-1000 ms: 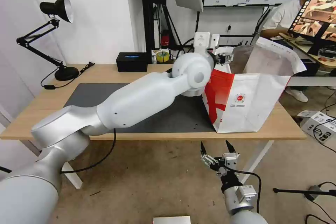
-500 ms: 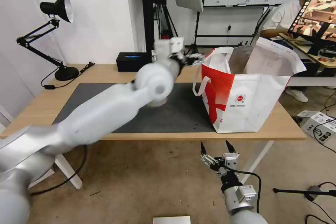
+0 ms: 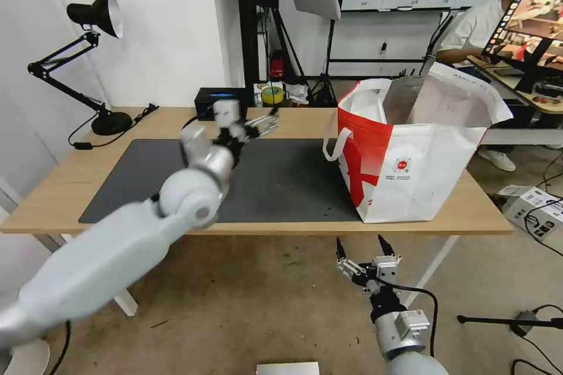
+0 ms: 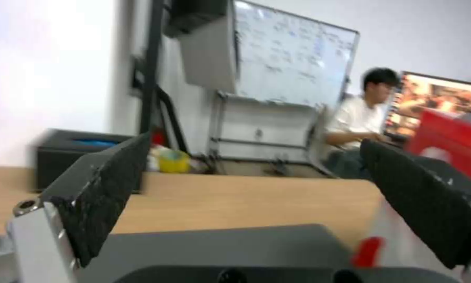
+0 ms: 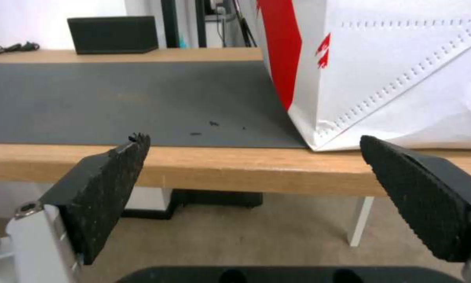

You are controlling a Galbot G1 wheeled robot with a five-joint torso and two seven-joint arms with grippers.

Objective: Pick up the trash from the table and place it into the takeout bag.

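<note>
The takeout bag (image 3: 422,170), white with red side panels, stands open on the right end of the table (image 3: 53,199); its wall also fills part of the right wrist view as the takeout bag (image 5: 403,70). My left gripper (image 3: 264,124) hovers open and empty over the back of the dark grey mat (image 3: 287,181), well left of the bag. In its own view the left gripper (image 4: 253,139) has nothing between its pads. My right gripper (image 3: 360,246) is held open just in front of the table's front edge, seen as the right gripper (image 5: 253,138) facing that edge. The trash is out of view.
A black box (image 3: 205,96) sits at the table's back edge and a yellow tape roll behind the table. A black desk lamp (image 3: 110,122) stands at the back left. A few dark crumbs (image 5: 211,124) lie on the mat near the bag.
My left arm has swung back from over the bag's mouth to the left, across the mat, gripper open and empty. The right arm has not moved.
</note>
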